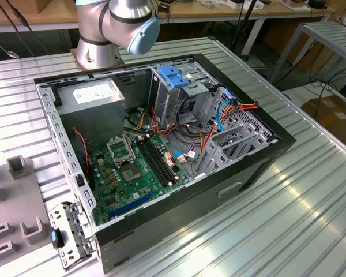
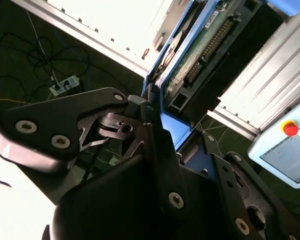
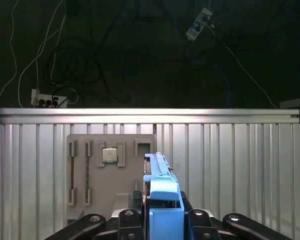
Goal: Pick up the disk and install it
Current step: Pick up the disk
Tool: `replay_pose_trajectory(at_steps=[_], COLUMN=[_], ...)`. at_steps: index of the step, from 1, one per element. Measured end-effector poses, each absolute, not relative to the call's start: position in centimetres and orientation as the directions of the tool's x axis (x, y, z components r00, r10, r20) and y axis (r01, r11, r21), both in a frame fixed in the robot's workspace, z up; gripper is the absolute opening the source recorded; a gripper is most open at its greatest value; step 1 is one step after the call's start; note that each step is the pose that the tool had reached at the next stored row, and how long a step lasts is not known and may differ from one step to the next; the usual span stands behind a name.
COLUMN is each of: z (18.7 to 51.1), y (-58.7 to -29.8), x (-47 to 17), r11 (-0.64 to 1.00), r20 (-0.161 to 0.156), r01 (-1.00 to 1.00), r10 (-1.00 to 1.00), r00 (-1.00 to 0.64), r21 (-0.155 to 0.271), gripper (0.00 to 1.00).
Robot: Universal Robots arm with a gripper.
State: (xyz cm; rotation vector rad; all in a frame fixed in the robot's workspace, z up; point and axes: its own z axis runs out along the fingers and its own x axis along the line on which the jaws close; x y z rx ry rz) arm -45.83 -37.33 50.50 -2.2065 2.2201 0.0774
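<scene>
Disk (image 3: 160, 170) is held edge-on in the gripper (image 3: 162, 212); we find the jaws closed against its blue side rails (image 3: 165, 197), one finger on each flank. In the second wrist view the disk shows its green circuit board (image 2: 200, 55) and connector row, both clear of the fingers (image 2: 152, 120); we judge that the rail grip keeps pressure off those parts. The load appears raised above the ribbed metal table (image 3: 240, 170), near the grey fixture plate (image 3: 110, 175). In the exterior view the open computer case (image 1: 219, 190) lies on the table, its drive cage (image 1: 184, 95) topped by a light-blue bracket (image 1: 172, 76); we judge pickup done, installation not.
</scene>
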Motion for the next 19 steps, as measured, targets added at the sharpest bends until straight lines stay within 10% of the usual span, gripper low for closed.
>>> replay_pose_trajectory(at_steps=[19], z=[51.5], y=[-37.3], x=[-42.8], r11=[0.005], r20=[-0.043], r01=[-0.999], r10=[-0.999], r00=[-0.007], r21=[0.031], gripper=[0.37])
